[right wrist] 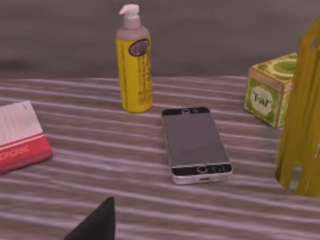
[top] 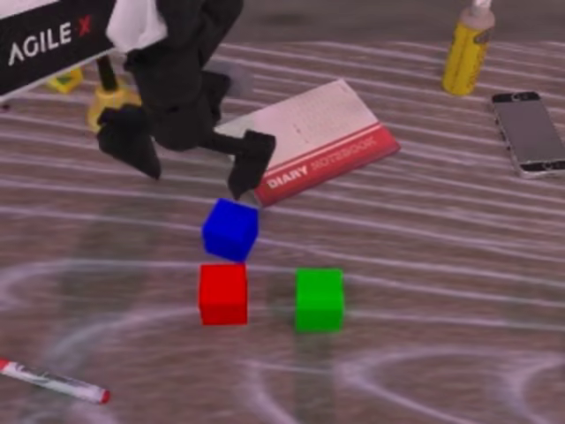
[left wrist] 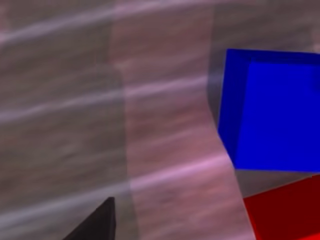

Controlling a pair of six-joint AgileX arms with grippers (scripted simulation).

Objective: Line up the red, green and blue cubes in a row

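The blue cube point(top: 230, 229) lies slightly turned just behind the red cube point(top: 222, 293), near its far edge. To the right of the red cube, with a gap between them, stands the green cube point(top: 319, 299). My left gripper point(top: 194, 181) hangs open over the table just behind the blue cube, holding nothing. In the left wrist view the blue cube point(left wrist: 272, 112) and a corner of the red cube point(left wrist: 287, 212) fill one side, with one dark fingertip point(left wrist: 100, 222) apart from them. My right gripper is outside the top view; its wrist view shows one fingertip point(right wrist: 100, 220) over bare table.
A red-and-white notebook point(top: 322, 137) lies behind the cubes, beside my left gripper. A phone point(top: 528, 132) and a yellow pump bottle point(top: 468, 49) are at the back right. A marker point(top: 53, 380) lies at the front left. A tea box point(right wrist: 267, 90) stands beyond the phone.
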